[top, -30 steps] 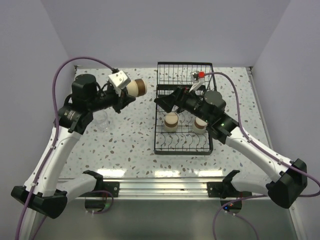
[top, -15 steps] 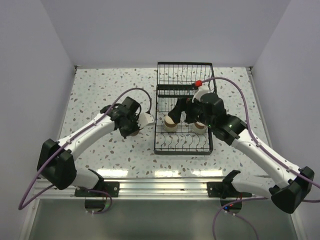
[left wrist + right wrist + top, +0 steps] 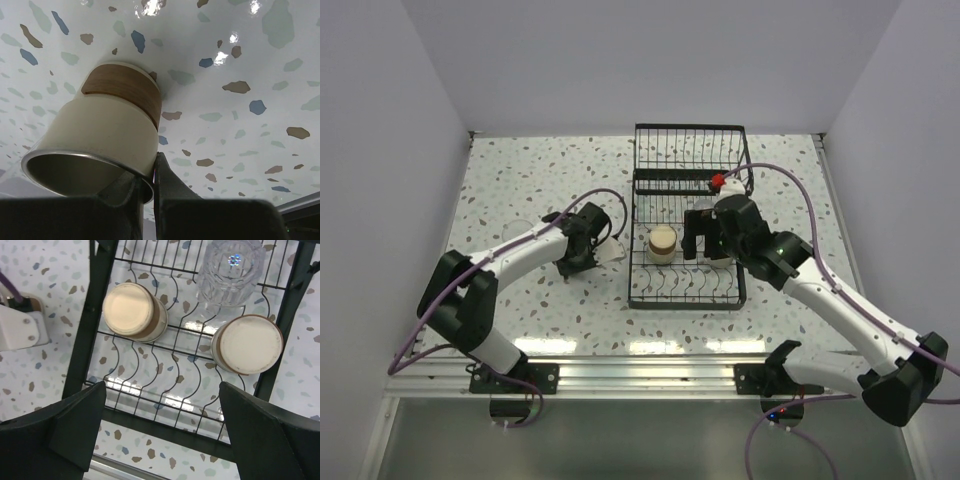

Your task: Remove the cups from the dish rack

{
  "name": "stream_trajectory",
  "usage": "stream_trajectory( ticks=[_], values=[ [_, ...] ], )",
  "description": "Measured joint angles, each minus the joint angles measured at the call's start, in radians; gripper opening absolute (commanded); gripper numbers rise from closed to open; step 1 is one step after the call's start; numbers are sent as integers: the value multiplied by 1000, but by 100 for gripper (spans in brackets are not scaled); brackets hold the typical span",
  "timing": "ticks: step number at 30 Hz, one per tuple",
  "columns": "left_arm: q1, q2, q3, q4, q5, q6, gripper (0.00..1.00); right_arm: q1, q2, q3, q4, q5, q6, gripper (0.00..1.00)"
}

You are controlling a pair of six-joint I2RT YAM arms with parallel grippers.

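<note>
Starting at the left, the left gripper (image 3: 147,189) is down at the table (image 3: 240,45) just outside the rack (image 3: 685,300), closed tight on the rim of a brown cup (image 3: 107,125). One finger looks to be inside the mouth and one outside, so only the cup's wall is pinched between them. The cup hangs tilted beyond the fingertips, mouth towards the wrist, its brown-banded bottom edge touching or almost touching the speckled top. I'd say it is held by the rim so the base can go down first and the fingers can lift straight off a standing cup; this looks like the setting-down part of one unloading. Across at the rack, the right gripper (image 3: 162,390) hovers above the wires with its fingers spread wide and nothing between them. Ahead of the finger nearer the other arm, a second brown cup (image 3: 131,309) sits upside down on the wires, pale base up. Ahead of the far finger is a third brown cup (image 3: 248,343), also inverted, and just beyond that a clear cup (image 3: 230,267). Upside down is how cups drain, so each will probably want turning over on the way out. That wide spread would suit dropping over either brown cup; which one it is after I cannot tell.
</note>
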Motion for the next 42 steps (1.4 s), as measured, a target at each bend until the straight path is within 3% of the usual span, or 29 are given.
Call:
stream_trajectory(
  ticks=[1,4,5,7,8,14,27,36,42],
  values=[
    [-1,1,0,3,-5,4,0,0,4,-6,0,11,0,98],
    [-1,0,0,6,-5,10,26,-4,12,-28,0,46,-2,98],
    [-1,0,0,7,-5,14,40,-8,13,-34,-1,57,-2,98],
    [-1,-2,0,11,0,16,47,-16,16,-41,0,84,-3,98],
    [-1,-5,1,11,1,16,56,-21,19,-44,1,99,-4,98],
    [-1,-68,43,-7,19,10,76,-65,51,-72,36,150,-20,98],
    [-1,-328,163,-19,105,-82,83,-154,143,-194,216,171,-52,98],
    [-1,-341,163,-19,143,-105,83,-166,171,-238,338,177,-56,88],
    [-1,-346,163,-19,153,-110,83,-168,185,-244,378,180,-57,87]
  ],
)
